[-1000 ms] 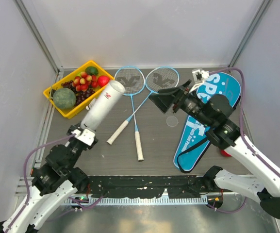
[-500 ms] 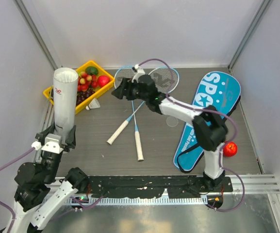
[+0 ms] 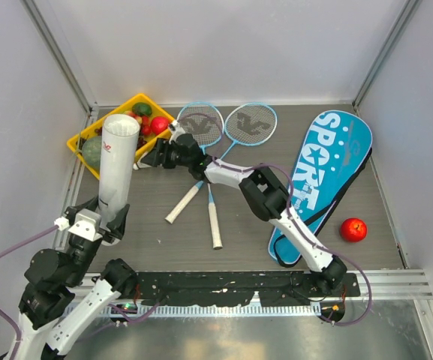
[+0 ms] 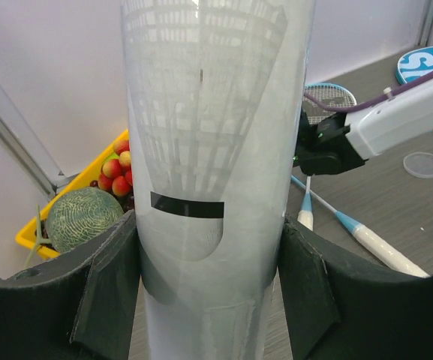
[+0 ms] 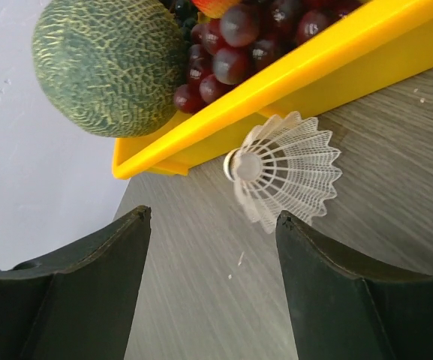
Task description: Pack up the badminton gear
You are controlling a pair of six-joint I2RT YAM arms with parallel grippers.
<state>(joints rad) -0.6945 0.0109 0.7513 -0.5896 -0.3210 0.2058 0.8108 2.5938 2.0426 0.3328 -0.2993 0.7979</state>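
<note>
- Between the right jaws: nothing. They stand wide apart, low over the far-left part of the dark grey worktop.
- Just ahead of their tips, not yet inside the gap: white feather shuttlecock, lying on its side on the worktop. Its skirt is against or just beside the wall of the yellow plastic tray of fruit; can't tell which.
- Its long axis runs roughly across the gap, cork toward one jaw and skirt toward the other. My read: advance, then roll the wrist or pinch it end to end. The skirt looks easy to crush.
- Tray wall sits right behind it, so there's little room to overshoot.
- Left jaws: clamped on the long white cylinder tube, one on each side low down. Tube is near upright, mouth up.
- A meshed skirt outline shows through the tube wall; looks like the other shuttlecock is inside.
- Right arm is the nearer one. Left is occupied, and the tube stands close by.
- Further out: two light-blue-framed rackets lie crossed mid-worktop, and the blue "SPORT" racket bag is to the right. Neither is packed.
</note>
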